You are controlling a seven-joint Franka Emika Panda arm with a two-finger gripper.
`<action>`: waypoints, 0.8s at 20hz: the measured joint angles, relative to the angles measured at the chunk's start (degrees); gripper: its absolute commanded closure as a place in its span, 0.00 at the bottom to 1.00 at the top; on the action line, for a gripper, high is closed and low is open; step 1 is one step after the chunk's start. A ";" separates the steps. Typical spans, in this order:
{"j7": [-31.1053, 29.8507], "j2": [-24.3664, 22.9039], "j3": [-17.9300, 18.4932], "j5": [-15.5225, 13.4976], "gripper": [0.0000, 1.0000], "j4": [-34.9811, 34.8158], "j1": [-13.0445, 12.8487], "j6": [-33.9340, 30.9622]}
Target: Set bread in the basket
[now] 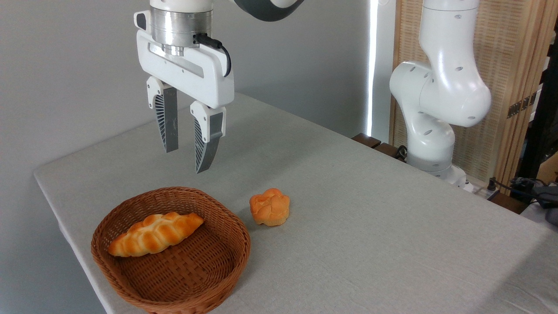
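— While the tool (188, 160) hangs in the air, where does the bread (270, 207) sit?

— On the table (370, 218), on the grey cloth, just to the right of the basket (130, 279) and close to its rim, though not touching it. It rests on its paler base with the bumpy top facing up.

— And the tool, is it gripping anything?

— No. Its two ribbed fingers (168, 122) point downward with a clear gap between them, spread apart and empty. It hovers well above the table, over the far edge of the basket and a little left of the bread.

— What lies inside the basket?

— A long braided loaf (154, 233), golden, lying slantwise across the left half, its right end raised toward the back wall. The rest of the woven floor is bare.

— Where does the basket stand?

— Near the front left corner of the table.

— Anything else nearby?

— The white arm's base (436, 131) rises at the far right edge of the table, before a slatted wooden screen (514, 65). A black cable (220, 50) loops from the wrist above the tool.
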 measured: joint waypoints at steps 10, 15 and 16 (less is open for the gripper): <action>0.00 -0.02 -0.01 0.00 0.00 0.00 0.17 -0.62; 0.00 -0.02 -0.10 0.00 0.00 0.00 0.21 -0.63; 0.00 -0.02 -0.14 0.00 0.00 0.00 0.21 -0.63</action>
